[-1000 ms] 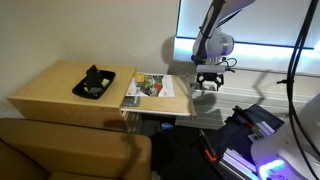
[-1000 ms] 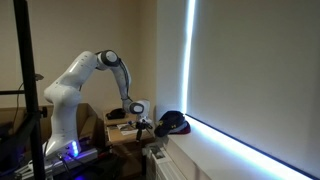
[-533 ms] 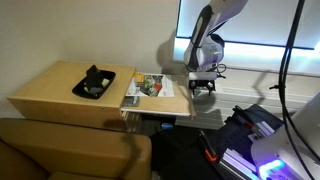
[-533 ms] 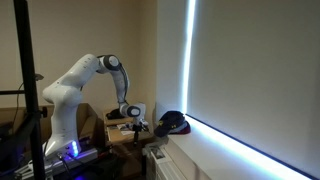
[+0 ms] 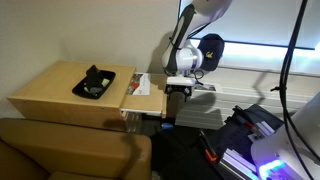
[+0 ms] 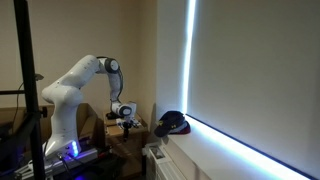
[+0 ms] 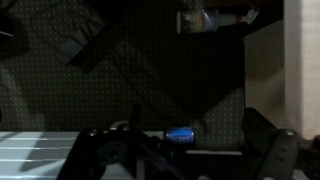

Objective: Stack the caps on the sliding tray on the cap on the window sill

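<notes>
The gripper [image 5: 178, 92] is spread wide and holds nothing. In the wrist view its dark fingers [image 7: 268, 145] stand well apart at the bottom edge, with only a small blue object [image 7: 180, 134] showing in the gap on the dim floor below.

The caps [image 5: 97, 78] lie in the tray [image 5: 79, 91] on the table [image 5: 45, 92], seen in an exterior view only. The gripper hangs apart from them, just past the magazine [image 5: 138, 86] at the table's edge. The sill cap [image 6: 172, 124] shows clearly in an exterior view, resting on the window sill [image 6: 215, 150] with the gripper [image 6: 126, 122] near it but not touching. The wrist view shows neither tray nor sill cap (too dark to make out much else).

Since a second ago the gripper has dropped lower and drawn away from the sill toward the table. The tray, caps and sill cap have not moved.
</notes>
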Controlling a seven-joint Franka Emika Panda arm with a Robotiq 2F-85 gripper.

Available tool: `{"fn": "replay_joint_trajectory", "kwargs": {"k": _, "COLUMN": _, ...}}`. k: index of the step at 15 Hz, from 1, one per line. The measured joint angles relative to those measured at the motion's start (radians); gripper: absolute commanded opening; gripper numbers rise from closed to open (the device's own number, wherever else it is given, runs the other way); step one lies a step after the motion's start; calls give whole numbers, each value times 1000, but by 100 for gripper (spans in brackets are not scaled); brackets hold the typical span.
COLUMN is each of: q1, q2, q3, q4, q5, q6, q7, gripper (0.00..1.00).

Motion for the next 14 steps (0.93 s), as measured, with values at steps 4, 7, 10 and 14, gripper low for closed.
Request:
{"fn": "replay_joint_trajectory", "kwargs": {"k": 4, "q1": 138, "q2": 36, "q3": -2, "q4": 20, "q5": -13, "q6": 135, "q7": -1, "gripper": 100}}
{"fn": "replay_joint_trajectory", "kwargs": {"k": 7, "q1": 193, "q2": 61, "q3": -32, "q4": 21, "q5": -13, "q6": 244, "q7": -2, "gripper": 100}}
{"fn": "replay_joint_trajectory", "kwargs": {"k": 10, "q1": 149, "q2": 64, "q3": -28, "q4": 8, "q5": 2, "q6": 356, "q7": -31, "gripper": 100}}
{"fn": "replay_joint_trajectory", "kwargs": {"k": 14, "q1": 45, "q2": 33, "q3": 10, "q4": -52, "q5": 4, "q6": 423, "q7": -96, "gripper": 100}}
